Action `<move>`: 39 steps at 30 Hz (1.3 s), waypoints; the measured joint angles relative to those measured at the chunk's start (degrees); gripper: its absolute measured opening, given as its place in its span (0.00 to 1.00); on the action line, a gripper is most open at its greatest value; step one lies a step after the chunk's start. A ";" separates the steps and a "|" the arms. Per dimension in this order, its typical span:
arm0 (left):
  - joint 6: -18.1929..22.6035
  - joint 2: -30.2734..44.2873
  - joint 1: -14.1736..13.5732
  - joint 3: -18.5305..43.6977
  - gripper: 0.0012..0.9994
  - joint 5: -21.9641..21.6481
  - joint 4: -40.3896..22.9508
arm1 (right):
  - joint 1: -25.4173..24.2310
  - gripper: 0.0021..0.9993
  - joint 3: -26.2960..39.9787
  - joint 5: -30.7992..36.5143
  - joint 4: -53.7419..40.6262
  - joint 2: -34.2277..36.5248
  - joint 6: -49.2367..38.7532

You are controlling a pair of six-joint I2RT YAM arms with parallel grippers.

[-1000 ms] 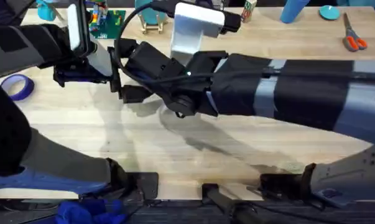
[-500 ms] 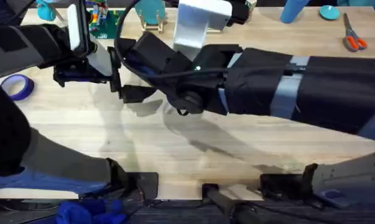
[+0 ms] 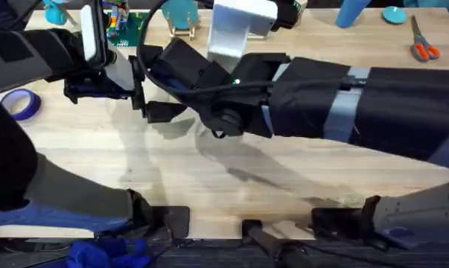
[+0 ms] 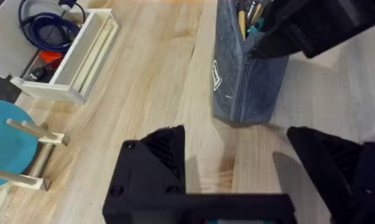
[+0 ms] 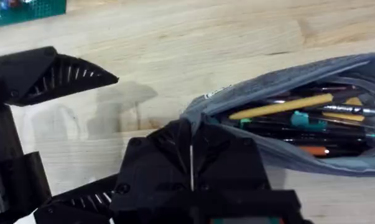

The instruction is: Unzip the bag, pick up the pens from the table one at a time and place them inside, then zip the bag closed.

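The grey-blue bag [image 5: 280,81] lies on the table [image 3: 284,186] with its zipper open. Several pens are inside it, among them a yellow one [image 5: 280,107] and dark ones [image 5: 336,149]. My right gripper [image 5: 191,149] is shut at the bag's near end, seemingly on the zipper there. In the left wrist view the bag [image 4: 243,81] stands on edge, with the right gripper [image 4: 311,25] at its top. My left gripper [image 4: 237,162] is open, a short way from the bag's end, touching nothing. In the overhead view the right arm [image 3: 321,97] covers the bag.
Orange-handled scissors [image 3: 424,48] lie at the far right. A purple tape roll [image 3: 19,103] sits at the left edge. A white tray [image 4: 94,43] holding a blue cable and a teal disc on a wooden stand [image 4: 13,143] are near the bag. A green board [image 5: 28,11] lies farther off.
The right arm rose slightly about a second ago and has held still since. The left arm has not moved.
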 joint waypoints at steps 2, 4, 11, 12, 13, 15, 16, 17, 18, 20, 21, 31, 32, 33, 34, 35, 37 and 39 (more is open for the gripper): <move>0.00 0.00 0.00 0.00 0.99 0.00 0.27 | -0.01 0.03 0.00 0.00 0.00 0.00 0.00; 0.00 0.00 0.00 0.00 0.99 0.00 0.18 | -0.01 0.03 0.00 0.00 0.02 0.00 0.00; 0.00 0.00 0.00 -0.02 0.99 -0.02 0.11 | -0.01 0.03 0.00 0.00 0.02 0.00 0.00; 0.00 0.00 0.00 0.00 0.99 0.00 0.08 | -0.01 0.03 0.00 0.00 0.02 0.00 0.00; 0.00 0.00 0.00 -0.02 0.99 0.00 -0.02 | -0.01 0.03 0.00 0.00 0.02 0.00 0.00; -0.01 0.00 0.00 -0.02 0.99 0.00 -0.67 | -0.01 0.03 0.00 0.00 0.02 0.00 0.00; 0.00 0.00 -0.04 -0.02 0.99 0.00 -0.64 | -0.01 0.03 0.00 0.00 0.02 0.00 0.00; 0.00 0.00 -0.18 -0.02 0.99 0.00 -0.41 | -0.01 0.03 0.00 0.00 0.02 0.00 0.00; -0.01 0.00 -0.37 -0.02 0.99 0.00 -0.03 | -0.01 0.03 0.00 0.00 0.03 0.00 0.00; 0.00 0.00 -2.80 -0.02 0.99 -0.06 2.55 | -0.01 0.03 0.00 0.00 0.04 0.00 0.00; 0.00 0.00 -3.75 -0.02 0.99 -0.13 3.13 | -0.01 0.03 0.00 0.00 0.04 0.00 0.00; -5.03 0.57 -11.75 -0.02 0.99 -5.37 11.13 | -0.01 0.03 0.00 0.00 0.04 0.00 -0.20; -7.10 0.89 -12.41 -0.02 0.99 -6.19 12.92 | -0.01 0.03 0.00 0.00 0.04 0.00 -0.20; -9.09 1.21 -13.01 -0.02 0.99 -6.76 14.45 | -0.01 0.03 0.00 0.00 0.04 0.00 -0.20; -11.16 1.55 -13.59 -0.02 0.99 -7.30 15.93 | -0.01 0.03 0.00 0.00 0.04 0.00 -0.20; -13.08 1.92 -14.18 -0.02 0.99 -7.79 17.16 | -0.01 0.03 0.00 0.00 0.04 0.00 -0.20; -16.49 2.83 -15.27 -0.02 0.99 -8.28 19.00 | -0.01 0.03 0.00 0.00 0.04 0.00 -0.20; -18.90 4.20 -16.20 -0.02 0.99 -8.35 20.07 | -0.01 0.03 0.00 0.00 0.04 0.00 -0.20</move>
